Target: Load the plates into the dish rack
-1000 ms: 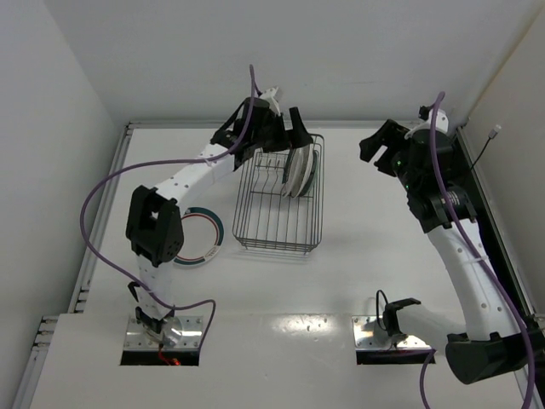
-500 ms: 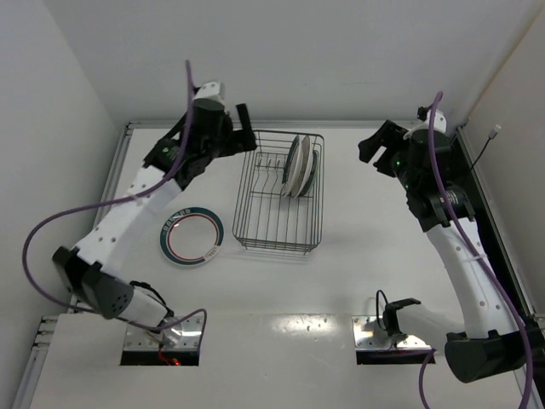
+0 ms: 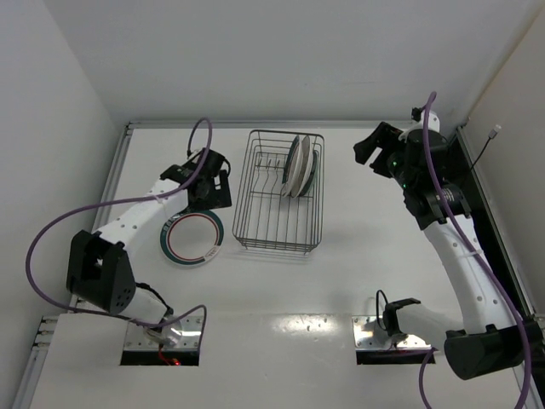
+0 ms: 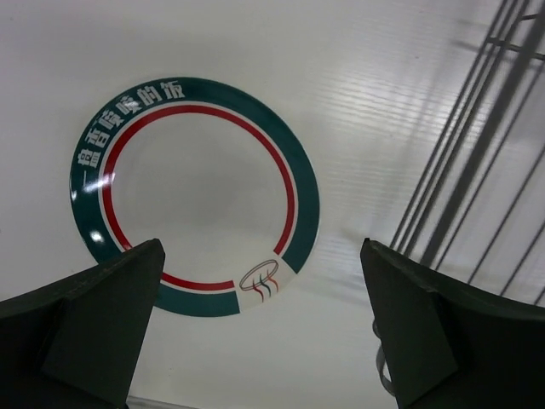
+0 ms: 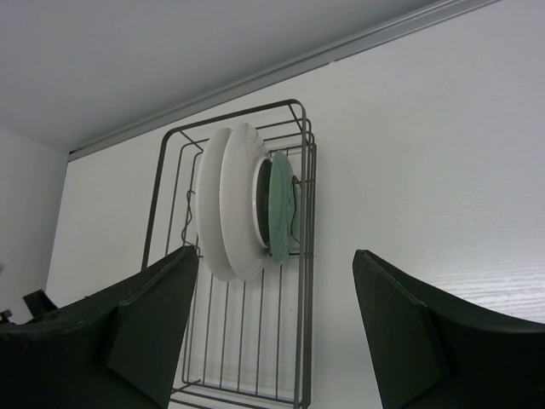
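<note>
**Left arm.** The left end effector (image 3: 210, 184) hangs above the desk (image 3: 358, 256), just left of the dish rack (image 3: 278, 248). Its fingers are spread wide with nothing between them. The wrist view looks straight down past them at the ringed plate (image 4: 196, 187).

**Ringed plate.** This plate (image 3: 194, 237) lies flat, face up, on the desk beside the rack's near left corner, apart from the wires. It is the one plate not yet loaded.

**Dish rack.** Plates (image 3: 296, 166) stand on edge at the far right of the rack. They are white plates (image 5: 234, 204) packed close together, with a teal plate (image 5: 281, 217) behind them. The near slots are free.

**Right arm.** The right end effector (image 3: 375, 143) is raised well right of the rack. It is partly open and carries nothing.

**Recommendation for the step in hand (pick-up of the ringed plate).**
- A flat plate offers no side to pinch, so take it at the rim.
- Come down over one edge with one finger outside the lip and one on the upper face, then close firmly before lifting.
- Choose the edge away from the rack, so the fingers do not catch its wires.
- Turn the plate upright only once it is clear of the desk.
- Lower it into a free near slot between the prongs, short of the standing plates.
</note>
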